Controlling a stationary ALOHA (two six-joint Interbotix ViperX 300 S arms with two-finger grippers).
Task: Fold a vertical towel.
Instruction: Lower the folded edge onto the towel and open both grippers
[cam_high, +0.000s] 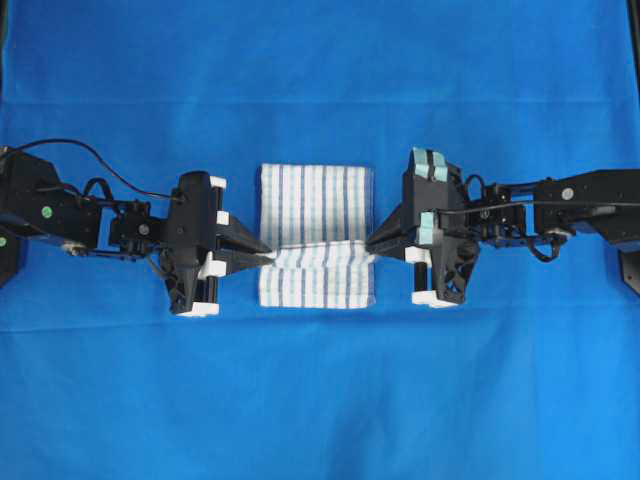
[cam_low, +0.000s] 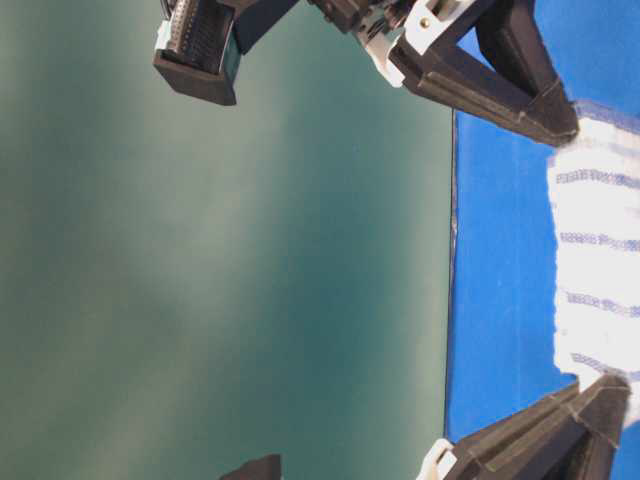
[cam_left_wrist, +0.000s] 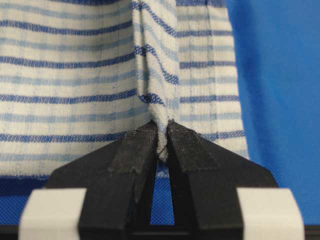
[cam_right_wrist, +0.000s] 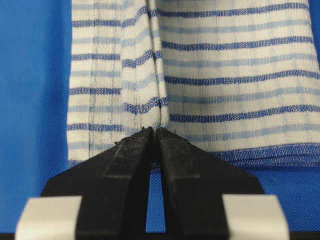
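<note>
The left end effector is clenching the towel at its left edge, pinching a raised ridge of cloth. The towel is lying on the blue sheet, between both arms. The right end effector is clenching the towel's right edge likewise.

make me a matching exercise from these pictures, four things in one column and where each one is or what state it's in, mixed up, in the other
Things:
1. towel
2. left gripper
3. right gripper
4. blue sheet

Places or states:
A. shut on the towel's right edge in the overhead view
B. spread under everything
C. striped, pinched up into a ridge between both grippers
D. shut on the towel's left edge in the overhead view

Pairs: 1-C, 2-D, 3-A, 4-B
</note>
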